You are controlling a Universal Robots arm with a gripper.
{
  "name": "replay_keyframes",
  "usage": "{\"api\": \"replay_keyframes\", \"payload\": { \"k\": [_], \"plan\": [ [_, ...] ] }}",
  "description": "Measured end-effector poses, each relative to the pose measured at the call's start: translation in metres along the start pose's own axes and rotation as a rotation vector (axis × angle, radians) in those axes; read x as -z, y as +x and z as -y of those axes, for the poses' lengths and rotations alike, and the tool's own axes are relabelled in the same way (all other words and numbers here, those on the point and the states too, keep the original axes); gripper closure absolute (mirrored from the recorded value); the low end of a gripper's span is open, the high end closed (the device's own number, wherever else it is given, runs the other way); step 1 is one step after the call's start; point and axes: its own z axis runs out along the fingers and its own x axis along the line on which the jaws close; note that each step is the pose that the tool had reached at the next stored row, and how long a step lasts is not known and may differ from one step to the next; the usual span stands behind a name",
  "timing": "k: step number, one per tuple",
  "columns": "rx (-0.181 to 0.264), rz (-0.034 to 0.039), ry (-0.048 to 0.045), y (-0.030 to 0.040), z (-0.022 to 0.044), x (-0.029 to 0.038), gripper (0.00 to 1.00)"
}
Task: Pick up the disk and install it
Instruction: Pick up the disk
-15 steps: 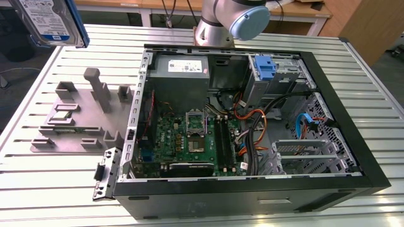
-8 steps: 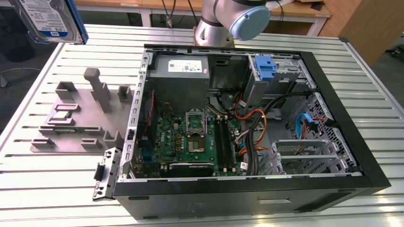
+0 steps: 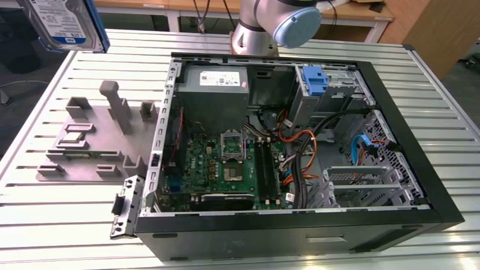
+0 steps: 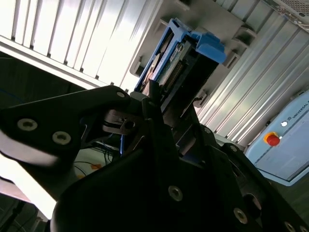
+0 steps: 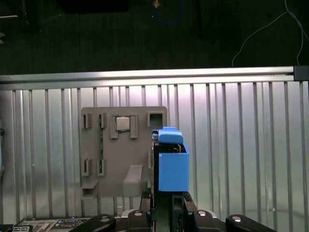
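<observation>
- The pincer point(image 5: 166, 202) was clenched on the disk point(image 5: 171, 164), which jutted edge-on straight out from between its fingers.
- The pick-up looked done: the disk hung in the air, clear of the desk point(image 5: 241, 145) and touching nothing but the pincer.
- The grey parts tray point(image 5: 123, 150) lay on the desk beneath the pincer, well below the held disk.
- Installing was left: the open computer case point(image 3: 420, 169) sat well apart from the pincer, so the disk was not yet seated in it.
</observation>
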Motion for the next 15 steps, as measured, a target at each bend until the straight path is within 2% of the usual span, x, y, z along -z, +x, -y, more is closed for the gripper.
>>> {"api": "replay_keyframes", "payload": {
  "k": [7, 10, 15],
  "plan": [
    [0.000, 0.0001, 0.0000, -0.0007, 0.0139, -0.0002, 0.65],
    [0.000, 0.0001, 0.0001, -0.0001, 0.0158, -0.0002, 0.65],
    [-0.001, 0.0001, 0.0000, 0.0051, 0.0172, 0.0000, 0.65]
  ]
}}
